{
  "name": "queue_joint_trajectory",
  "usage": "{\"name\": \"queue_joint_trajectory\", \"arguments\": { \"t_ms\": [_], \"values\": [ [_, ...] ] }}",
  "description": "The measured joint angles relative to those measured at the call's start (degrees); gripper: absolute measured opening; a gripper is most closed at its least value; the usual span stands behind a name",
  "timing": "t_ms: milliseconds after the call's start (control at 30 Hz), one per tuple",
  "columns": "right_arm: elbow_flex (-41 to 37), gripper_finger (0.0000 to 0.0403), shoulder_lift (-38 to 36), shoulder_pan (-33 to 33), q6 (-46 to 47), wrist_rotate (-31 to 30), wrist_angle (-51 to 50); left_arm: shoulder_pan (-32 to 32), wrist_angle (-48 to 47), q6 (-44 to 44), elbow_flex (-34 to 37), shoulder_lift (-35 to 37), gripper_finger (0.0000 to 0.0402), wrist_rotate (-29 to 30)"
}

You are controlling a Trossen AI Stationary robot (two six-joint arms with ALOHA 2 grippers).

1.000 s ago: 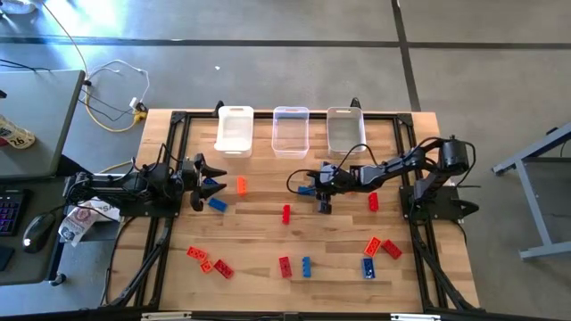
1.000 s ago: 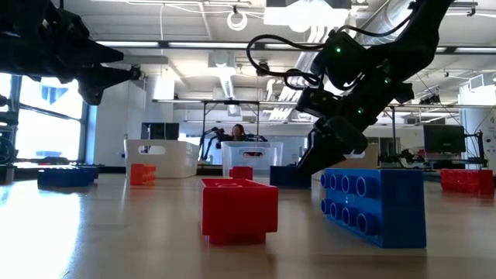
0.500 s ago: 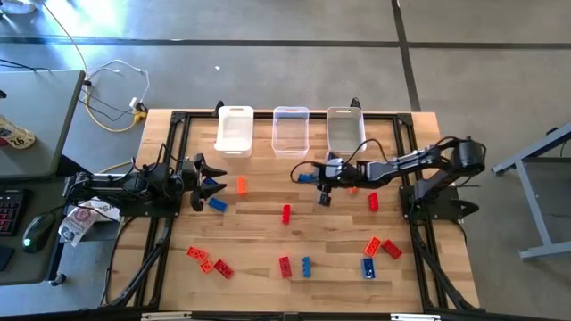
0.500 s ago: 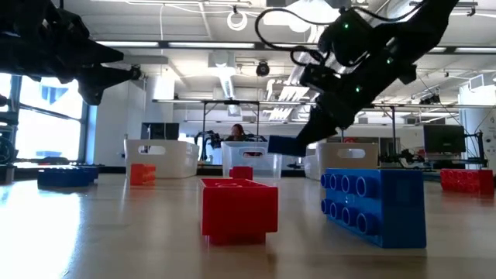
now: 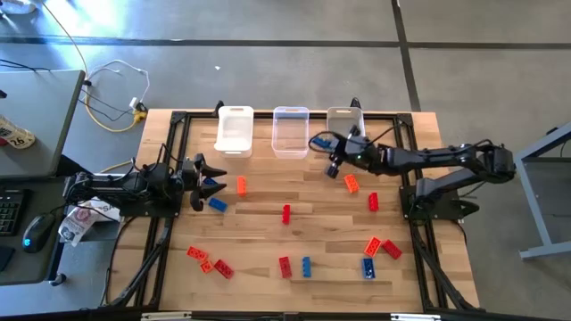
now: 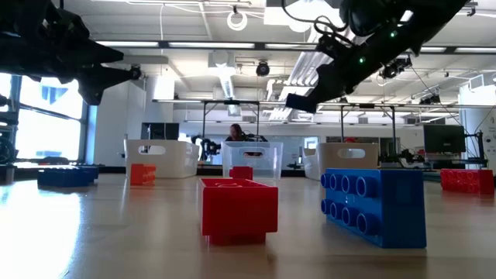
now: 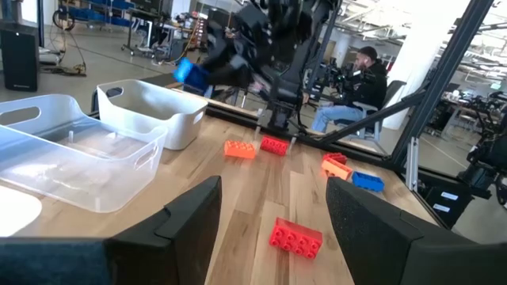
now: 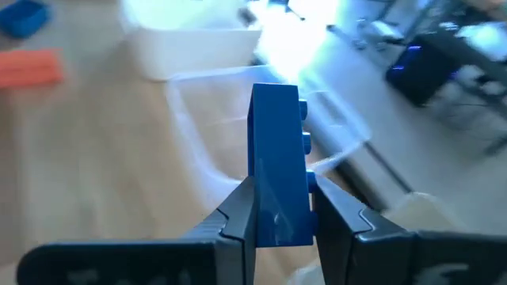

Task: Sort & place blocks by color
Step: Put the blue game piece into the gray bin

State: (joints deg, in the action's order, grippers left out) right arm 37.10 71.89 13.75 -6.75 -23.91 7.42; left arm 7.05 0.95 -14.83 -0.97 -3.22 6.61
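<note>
1. Overhead, my right gripper (image 5: 323, 143) reaches across the far side of the table (image 5: 268, 245), between the middle bin (image 5: 291, 131) and the right bin (image 5: 344, 130), pinching a blue block (image 5: 318, 141). My left gripper (image 5: 207, 172) waits at the left edge, just beside two blue blocks (image 5: 214, 196) and an orange block (image 5: 242, 185). An orange block (image 5: 351, 183) and a red block (image 5: 373, 202) lie near my right arm; more red, orange and blue blocks are scattered along the near side.
2. From table height, my right gripper (image 6: 298, 99) hangs high above the bins, a dark block-shaped thing at its tip, probably the blue block, though it shows only in silhouette. A red block (image 6: 239, 209) and a big blue block (image 6: 375, 205) sit close to the camera. A person (image 6: 235, 133) sits in the room behind.
3. In the left wrist view, my left fingers (image 7: 186, 222) stand spread with nothing between them. Across the table the blue block (image 7: 190, 73) hangs above a bin (image 7: 150, 111).
4. In the right wrist view, my fingers (image 8: 245, 210) are pressed on the blue block (image 8: 279, 170), held upright on its narrow end, over the clear bin (image 8: 238, 119).
</note>
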Motion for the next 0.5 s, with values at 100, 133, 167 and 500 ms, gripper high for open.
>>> {"name": "queue_joint_trajectory", "arguments": {
  "t_ms": [100, 133, 167, 500],
  "values": [
    [0.00, 0.0070, -1.57, 2.35, -1.15, -2.58, 0.12, 0.00, 0.00, 0.00, 0.00, 0.00, 0.0216, 0.00],
    [0.00, 0.0070, -1.85, 3.18, -1.20, -3.49, 0.37, 0.00, 0.00, 0.00, 0.00, 0.00, 0.0216, 0.02],
    [0.00, 0.0070, -2.03, 4.02, -1.17, -4.38, 0.53, 0.00, 0.00, 0.00, 0.00, 0.00, 0.0216, 0.00],
    [0.00, 0.0071, -2.13, 13.67, 6.81, -7.44, -0.90, 0.00, 0.00, 0.00, 0.00, 0.00, 0.0216, 0.02]
  ]
}}
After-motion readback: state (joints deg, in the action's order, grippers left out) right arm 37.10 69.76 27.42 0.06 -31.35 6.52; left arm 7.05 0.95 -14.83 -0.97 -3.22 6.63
